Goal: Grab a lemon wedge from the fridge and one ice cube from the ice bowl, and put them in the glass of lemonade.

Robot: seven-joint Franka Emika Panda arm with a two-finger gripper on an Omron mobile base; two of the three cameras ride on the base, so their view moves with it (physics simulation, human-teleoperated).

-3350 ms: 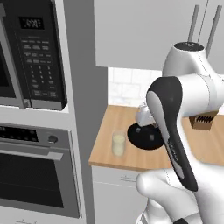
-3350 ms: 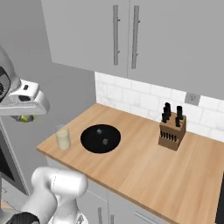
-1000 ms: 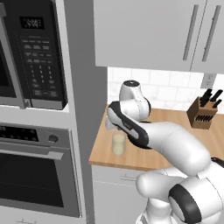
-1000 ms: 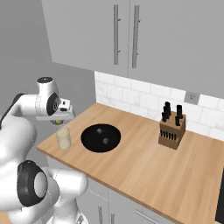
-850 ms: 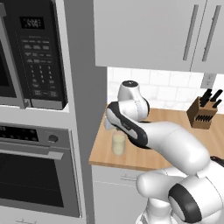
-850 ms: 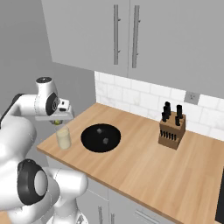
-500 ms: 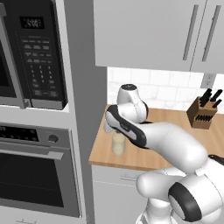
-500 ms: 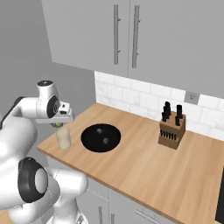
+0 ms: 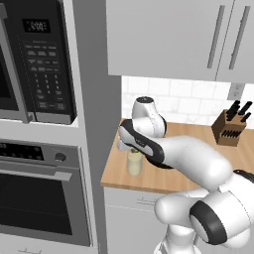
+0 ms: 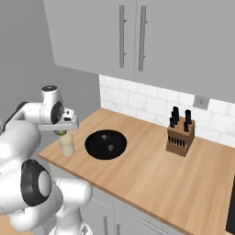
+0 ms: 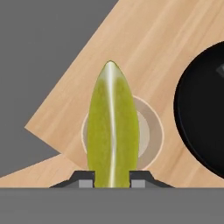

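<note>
Your lemon wedge [image 11: 112,131] is pinched between the gripper [image 11: 112,178] fingertips, hanging directly above the glass of lemonade [image 10: 67,145], which stands near the counter [image 10: 151,170] front left corner. Just beside the glass sits the black ice bowl [image 10: 105,144].

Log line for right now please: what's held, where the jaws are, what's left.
held: lemon wedge in shut jaws | position: directly over glass of lemonade | wedge: not yet released | ice bowl: untouched, cubes inside
</note>
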